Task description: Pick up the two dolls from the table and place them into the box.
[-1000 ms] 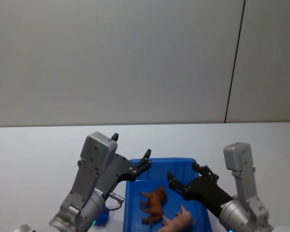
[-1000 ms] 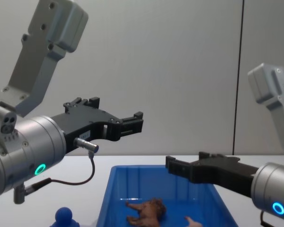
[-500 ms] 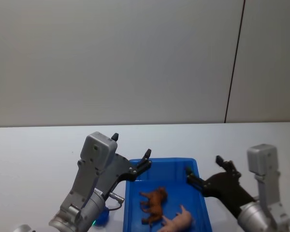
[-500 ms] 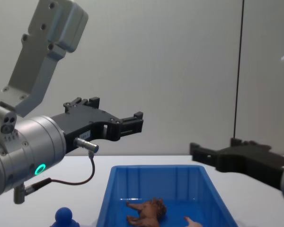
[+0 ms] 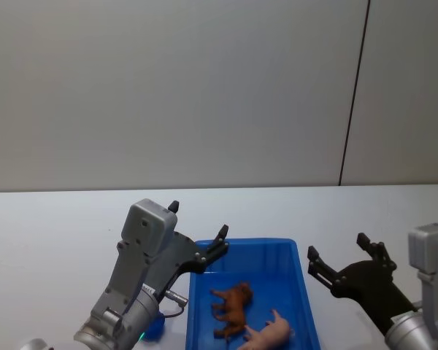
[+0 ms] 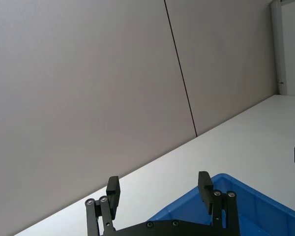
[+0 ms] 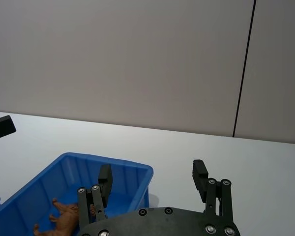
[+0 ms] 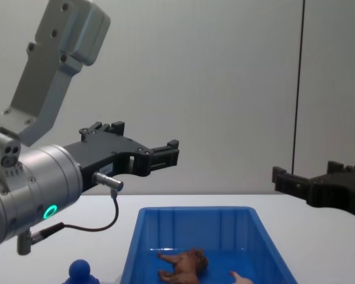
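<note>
Both dolls lie inside the blue box point(image 5: 242, 243): the brown lion point(image 5: 233, 308) near the middle and the pale pink pig point(image 5: 270, 334) beside it at the near end. The chest view shows the lion point(image 8: 183, 265) lying on the floor of the box point(image 8: 195, 222). My left gripper point(image 5: 198, 220) hangs open and empty above the box's far left corner. My right gripper point(image 5: 337, 248) is open and empty, held above the white table point(image 5: 58, 233) just right of the box. The right wrist view looks past the open right gripper point(image 7: 151, 171) at the lion point(image 7: 64, 221) and box point(image 7: 108, 162).
A small blue round-knobbed object point(image 8: 80, 270) stands on the table left of the box, under my left arm. A plain grey wall with a dark vertical seam point(image 5: 354, 95) runs behind the table. White tabletop stretches to both sides of the box.
My right gripper has moved to the right, from above the box's right half to beside the box over the table. The left arm, lion and pig have not moved.
</note>
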